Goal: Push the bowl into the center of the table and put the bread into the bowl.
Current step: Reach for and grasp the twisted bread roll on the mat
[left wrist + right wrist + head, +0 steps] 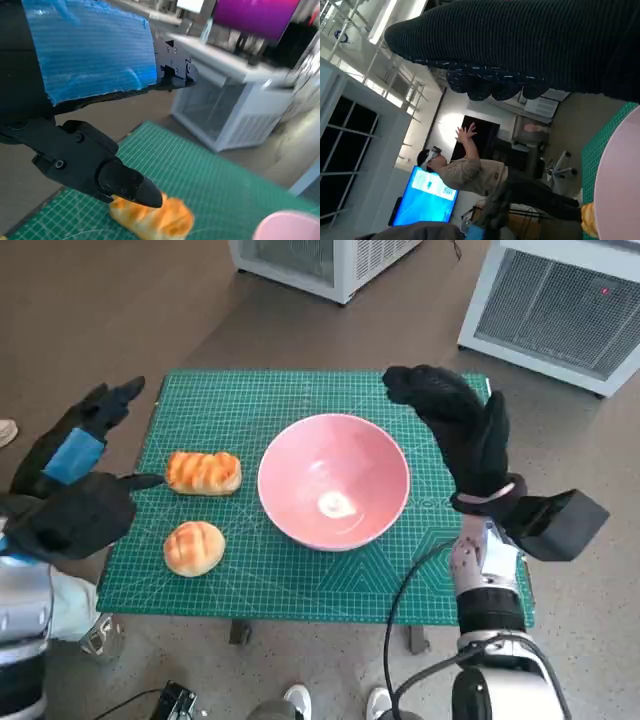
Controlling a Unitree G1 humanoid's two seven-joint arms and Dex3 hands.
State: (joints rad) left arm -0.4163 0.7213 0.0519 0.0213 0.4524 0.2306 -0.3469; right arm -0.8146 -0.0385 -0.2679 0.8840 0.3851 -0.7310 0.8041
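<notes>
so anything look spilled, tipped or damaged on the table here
Nothing stands out. The pink bowl sits upright on the green mat, near its middle, with only a pale glare spot inside. Both breads, the long one and the round one, lie whole on the mat beside it. Neither robot hand, left or right, holds anything.

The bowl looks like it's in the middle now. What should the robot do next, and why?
Probably lower the left hand onto the long bread and grip it. The bowl sits mid-table and empty, both breads lie beside it, and that hand is open, with its fingers well above the long bread and off to its left.
</notes>
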